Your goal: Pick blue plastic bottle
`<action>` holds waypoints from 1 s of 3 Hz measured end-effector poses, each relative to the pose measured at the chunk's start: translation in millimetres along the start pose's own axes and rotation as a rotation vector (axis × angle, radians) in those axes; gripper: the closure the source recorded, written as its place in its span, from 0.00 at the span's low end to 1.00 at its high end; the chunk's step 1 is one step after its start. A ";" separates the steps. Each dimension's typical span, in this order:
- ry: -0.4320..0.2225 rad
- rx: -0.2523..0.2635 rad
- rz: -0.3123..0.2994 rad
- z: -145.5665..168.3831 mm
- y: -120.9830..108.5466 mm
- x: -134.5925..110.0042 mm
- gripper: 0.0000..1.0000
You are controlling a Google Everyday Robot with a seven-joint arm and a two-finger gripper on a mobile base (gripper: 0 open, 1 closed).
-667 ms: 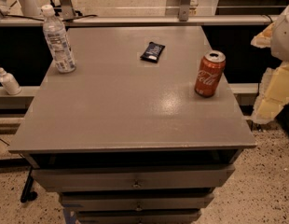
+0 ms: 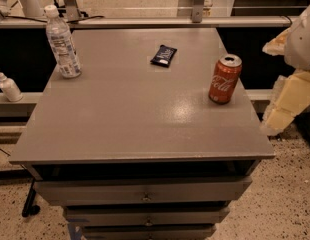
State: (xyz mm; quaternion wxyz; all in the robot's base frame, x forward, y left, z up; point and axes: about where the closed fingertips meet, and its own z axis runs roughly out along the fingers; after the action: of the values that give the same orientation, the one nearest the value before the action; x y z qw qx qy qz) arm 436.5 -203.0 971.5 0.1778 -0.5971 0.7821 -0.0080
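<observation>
Camera view: the blue plastic bottle (image 2: 61,44) stands upright in the upper left of the frame, on the counter (image 2: 135,124) near its far left corner. Its long axis is vertical, with the white screw cap pointing up. The body is clear ribbed plastic, a tall cylinder wrapped in a pale printed label. The counter top is matte grey and flat, with drawers (image 2: 145,196) below it. A small dark, glossy packet (image 2: 163,55) lies flat at upper centre. A red metal can (image 2: 225,79) stands right of centre. A white pump bottle (image 2: 8,86) sits off the counter at the left edge. The tool (image 2: 287,104), pale cream and blocky, hangs at the right edge, well apart from the bottle; its state I cannot tell.
</observation>
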 end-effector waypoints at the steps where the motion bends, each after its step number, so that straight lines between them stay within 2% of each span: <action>1: -0.138 -0.042 0.036 18.3 22.8 -42.2 0.00; 2: -0.279 -0.082 0.028 37.9 44.8 -99.3 0.00; 3: -0.417 -0.108 0.008 70.0 57.5 -153.9 0.00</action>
State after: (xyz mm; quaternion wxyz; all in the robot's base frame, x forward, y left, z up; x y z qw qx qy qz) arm 437.5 -28.3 934.4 0.3038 -0.5913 0.7301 0.1584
